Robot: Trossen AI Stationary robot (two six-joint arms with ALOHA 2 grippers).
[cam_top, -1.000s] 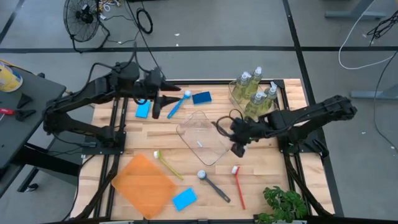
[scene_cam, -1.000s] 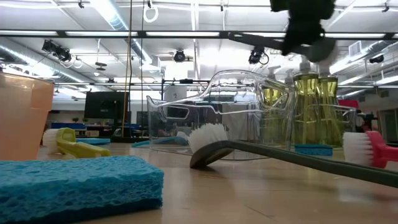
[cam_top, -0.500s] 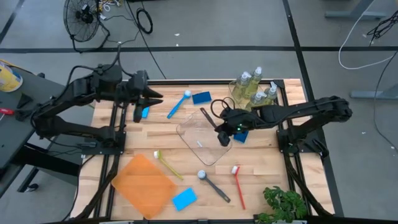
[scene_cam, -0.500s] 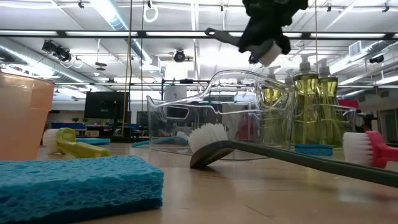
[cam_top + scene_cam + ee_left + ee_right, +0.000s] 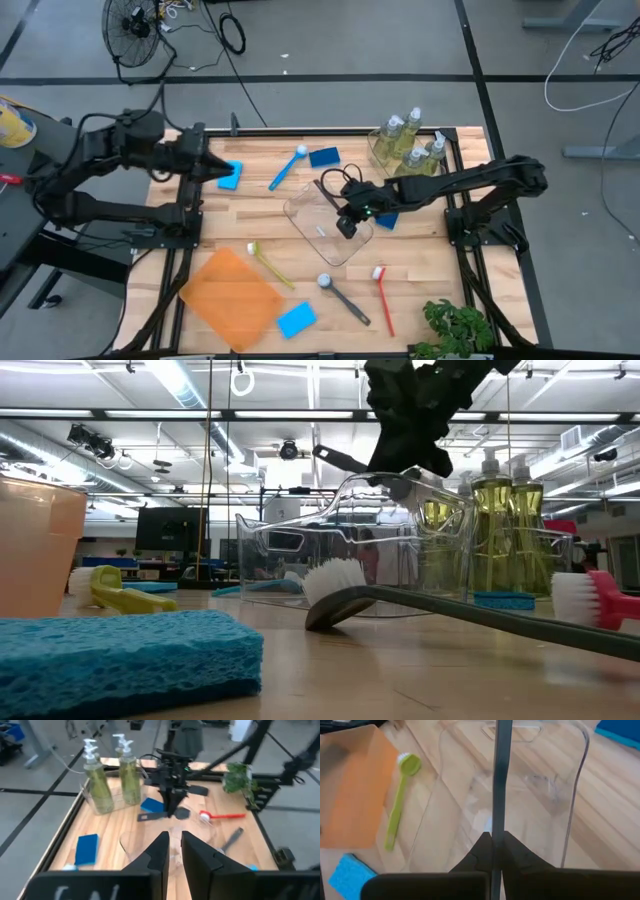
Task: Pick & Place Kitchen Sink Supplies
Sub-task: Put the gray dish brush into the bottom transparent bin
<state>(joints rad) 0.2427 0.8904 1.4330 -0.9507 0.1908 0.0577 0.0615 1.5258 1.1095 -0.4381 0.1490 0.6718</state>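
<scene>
My right gripper (image 5: pixel 347 220) is shut on a dark grey brush (image 5: pixel 330 193) just above the empty clear tub (image 5: pixel 322 232) at mid table. Over the table's left edge, my left gripper (image 5: pixel 222 170) has its fingers drawn almost together around nothing, by a blue sponge (image 5: pixel 231 178). Lying flat on the wood are a blue brush (image 5: pixel 285 168), a yellow-green brush (image 5: pixel 270 265), a grey brush (image 5: pixel 343 298), a red brush (image 5: pixel 384 302) and more blue sponges (image 5: pixel 324 157) (image 5: pixel 297 319). Soap bottles (image 5: pixel 405 145) stand in another clear tub at the far right. My right gripper pinches the dark grey brush's thin handle (image 5: pixel 499 820) between its two fingers, slanting down from the table's right side. The handle's free end (image 5: pixel 323 182) sticks out toward the far left. The brush is lifted clear, over the clear tub (image 5: pixel 555 795).
An orange tray (image 5: pixel 237 295) lies at the near left and a green plant (image 5: pixel 455 325) at the near right corner. A blue sponge (image 5: pixel 386 219) lies under the right arm. Bare wood shows between the tub and the left edge.
My left gripper has drawn back toward the table's left edge and its wide-spread fingers have come almost together. My right gripper has carried the dark grey brush toward the left and downward, from beside the clear tub to over it.
</scene>
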